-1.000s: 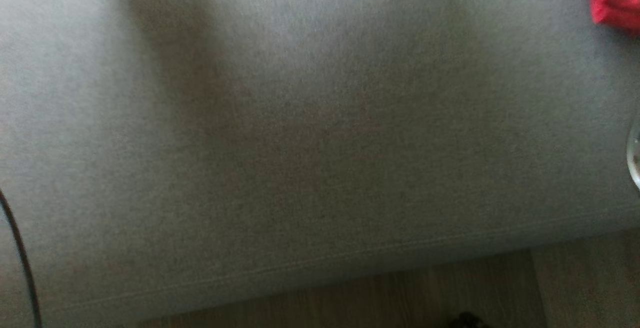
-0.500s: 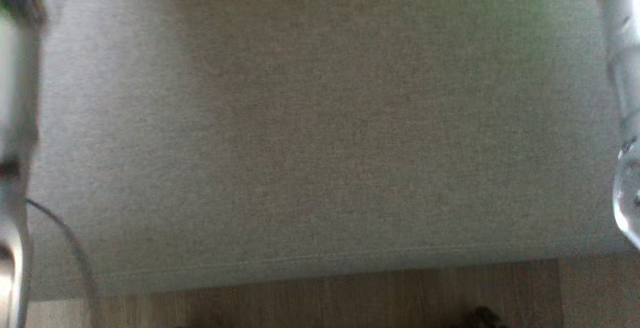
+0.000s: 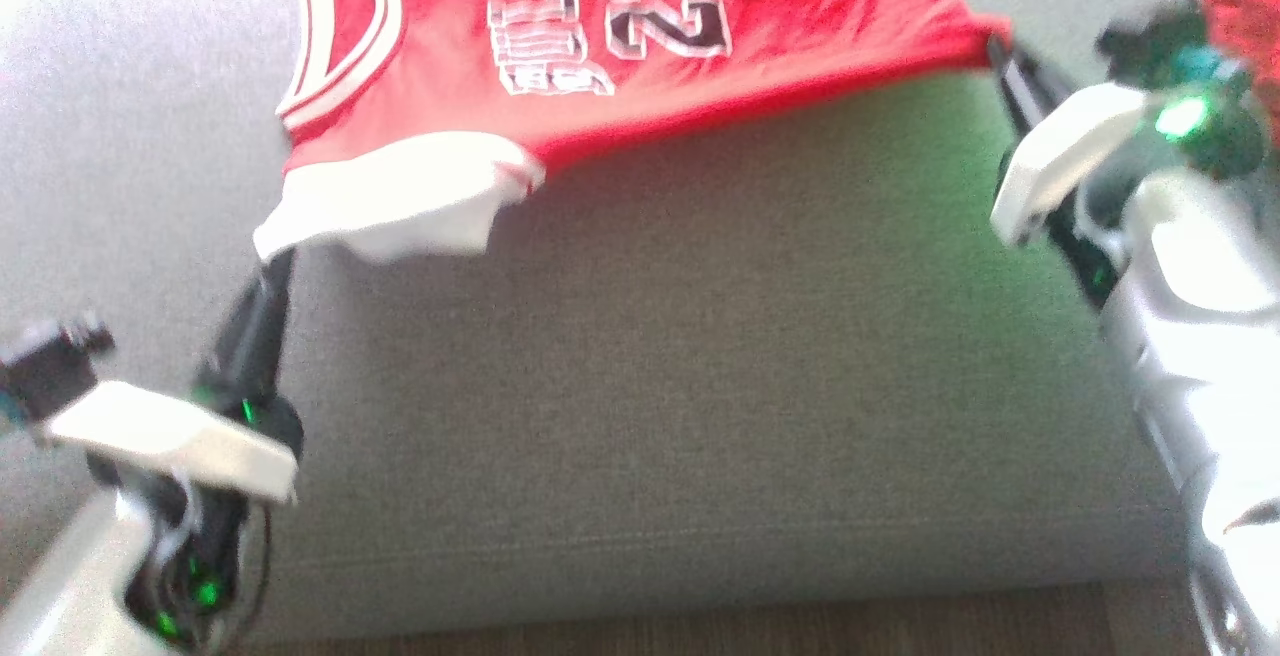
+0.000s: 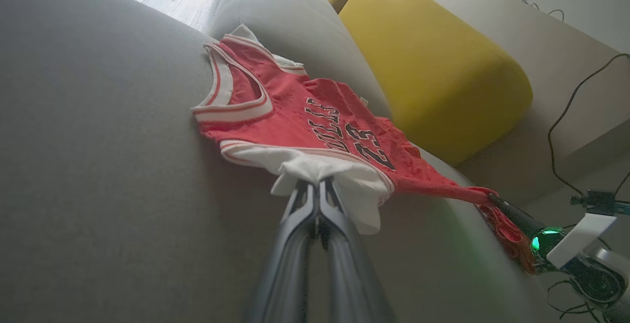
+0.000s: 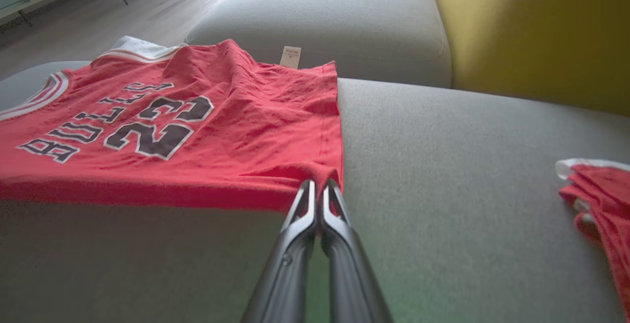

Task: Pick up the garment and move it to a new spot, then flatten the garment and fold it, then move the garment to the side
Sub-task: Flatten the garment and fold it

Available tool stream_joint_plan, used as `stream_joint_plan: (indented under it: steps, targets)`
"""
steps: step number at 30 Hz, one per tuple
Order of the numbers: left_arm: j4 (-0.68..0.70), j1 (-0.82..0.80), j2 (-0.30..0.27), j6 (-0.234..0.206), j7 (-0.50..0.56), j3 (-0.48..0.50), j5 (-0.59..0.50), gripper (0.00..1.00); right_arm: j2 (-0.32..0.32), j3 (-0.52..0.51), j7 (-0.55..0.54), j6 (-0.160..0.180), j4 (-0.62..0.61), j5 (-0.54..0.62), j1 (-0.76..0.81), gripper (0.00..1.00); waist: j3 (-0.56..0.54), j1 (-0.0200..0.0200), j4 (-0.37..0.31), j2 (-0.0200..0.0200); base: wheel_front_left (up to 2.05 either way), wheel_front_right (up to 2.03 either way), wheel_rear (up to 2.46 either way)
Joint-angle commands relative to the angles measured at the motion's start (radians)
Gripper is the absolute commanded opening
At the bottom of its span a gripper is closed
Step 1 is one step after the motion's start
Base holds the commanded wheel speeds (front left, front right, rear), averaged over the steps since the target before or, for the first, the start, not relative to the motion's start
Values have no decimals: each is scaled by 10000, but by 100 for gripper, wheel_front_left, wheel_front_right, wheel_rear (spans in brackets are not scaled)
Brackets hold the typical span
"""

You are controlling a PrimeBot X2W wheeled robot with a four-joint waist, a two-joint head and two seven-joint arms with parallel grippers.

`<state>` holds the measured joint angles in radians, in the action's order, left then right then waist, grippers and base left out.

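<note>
Across the far half of the sofa seat [image 3: 700, 386] I note the jersey [image 3: 640, 56] spread out, left gripper [image 3: 275, 261] clamped on its white shoulder edge, right gripper [image 3: 1000, 51] on a hem corner; I judge it light and limp, best held by corners.

We count two red garments, jersey [image 3: 600, 36] left and second garment [image 5: 598, 200] right; two yellow cushions [image 4: 433, 67]; one grey sofa [image 3: 700, 386].

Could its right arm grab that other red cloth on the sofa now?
Probably not yet: the right gripper is shut on a corner of the jersey. The grey cushion up to the other red cloth looks bare, so only that grip hinders it.
</note>
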<state>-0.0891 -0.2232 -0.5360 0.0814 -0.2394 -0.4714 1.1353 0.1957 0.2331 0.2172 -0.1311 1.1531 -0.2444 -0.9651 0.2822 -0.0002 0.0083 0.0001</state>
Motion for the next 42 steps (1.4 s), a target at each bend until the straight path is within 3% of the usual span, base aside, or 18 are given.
stream_joint_plan:
  steps: [1,6,10,17,22,28,33,42]
  targets:
    - [470,-109,-453,-129,-108,581,79,0,54,255,-28,4,-472,-194,192,0,-462,2,-94,-1,0,0,0]
    - [1479,1820,-355,-692,-172,873,395,0,625,919,-229,4,-1644,-894,2018,0,-1010,2,-137,-1,0,0,0]
    - [2284,3010,-349,-1105,-193,1170,578,0,1287,818,-464,4,-2814,-1289,3458,0,-1241,2,-118,-1,0,0,0]
    - [3748,4499,-541,-1780,-54,1392,1003,0,1914,-505,-1446,4,-5437,-1250,6030,0,-1320,2,-167,-1,0,0,0]
    - [4723,4882,-631,-2140,141,1457,1244,0,1724,-1695,-2742,4,-8090,-679,7679,0,-1181,2,-258,-1,0,0,0]
    - [4675,3934,-71,-1935,186,1282,1377,0,892,-2133,-3629,4,-10215,166,8083,0,-1012,2,-340,-1,0,0,0]
    - [4042,2880,403,-1617,115,1200,1227,0,633,-2209,-3723,4,-10215,543,7700,0,-819,2,-208,-1,0,0,0]
    - [1795,530,1226,-916,16,1016,766,0,159,-2702,-3342,4,-8963,1069,6132,0,-159,2,113,-1,0,0,0]
